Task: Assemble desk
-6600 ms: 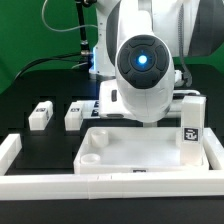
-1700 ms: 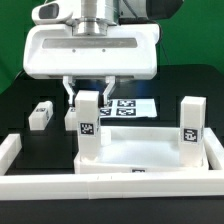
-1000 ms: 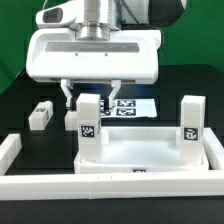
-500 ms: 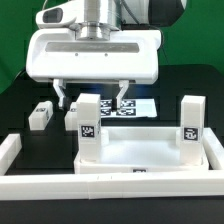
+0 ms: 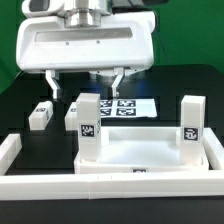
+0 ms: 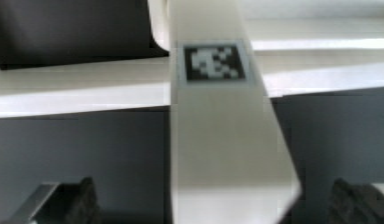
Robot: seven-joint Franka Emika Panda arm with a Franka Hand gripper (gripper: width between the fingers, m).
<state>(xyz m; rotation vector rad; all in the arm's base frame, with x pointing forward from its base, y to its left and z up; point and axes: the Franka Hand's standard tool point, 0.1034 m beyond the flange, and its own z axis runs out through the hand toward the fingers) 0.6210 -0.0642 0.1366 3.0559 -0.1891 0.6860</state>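
Two legs upright, jaws wide over one

Two short white legs stand upright in the desk tabletop (image 5: 140, 152): the left-corner leg (image 5: 89, 124) on the exterior view's left and the right-corner leg (image 5: 190, 128) on the exterior view's right. The gripper (image 5: 84, 80) hangs over the left-corner leg, spread wide and holding nothing. In the wrist view its fingertips (image 6: 64, 200) stand apart from that leg on either side. Two loose legs (image 5: 40, 115) lie beside the tabletop, and the marker board (image 5: 130, 106) lies behind it.
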